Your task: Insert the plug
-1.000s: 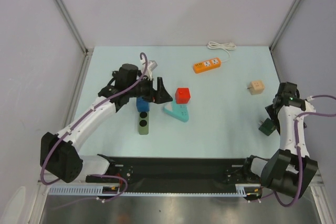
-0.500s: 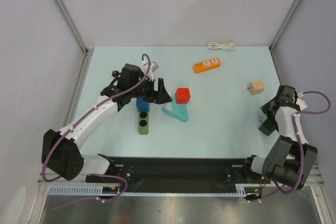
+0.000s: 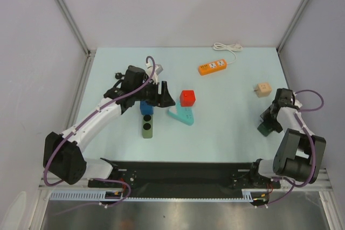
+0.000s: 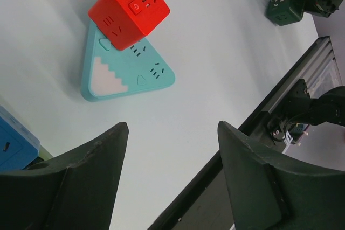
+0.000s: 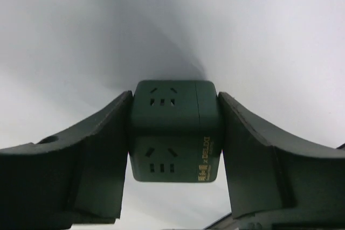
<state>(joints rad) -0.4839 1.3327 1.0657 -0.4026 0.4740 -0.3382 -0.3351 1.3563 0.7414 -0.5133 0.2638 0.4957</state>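
A small black bit with a thin cord is lying on the bench (image 3: 226, 133) toward the far-left corner. It is just beside the left arm's wrist, on the wrist's left, and partly hidden. Too small to read how it lies. The plug is the dark green cube in the right gripper.

Left gripper (image 4: 170, 133): jaws spread wide, nothing between them. It hangs over bare bench left of centre. A blue block (image 3: 146, 107) is just beside it on the near-left, with a corner showing at the left edge of the wrist view. A dark green bar (image 3: 146, 126) with two black round holes touches the blue block's near side.

Just right of the left gripper is a teal triangular socket (image 4: 126, 71), lying flat. A red socket cube (image 4: 129, 8) is at its far corner and overlaps that corner in the wrist view. Cannot tell if it sits on the corner or only touches it.

Right gripper (image 5: 174, 106): clamped on a dark green socket cube (image 5: 173, 144), one finger pressed on each side and the slotted faces toward the camera. This is close to the right edge, about midway between the near and far edges. Cannot tell if the cube is on the bench or lifted.

A beige cube (image 3: 262, 90) is near the right edge, farther back than the right gripper and apart from it.

An orange power strip (image 3: 212, 67) lies toward the far edge, right of centre. Its white cord (image 3: 229, 48) is bunched just behind it at the far edge.
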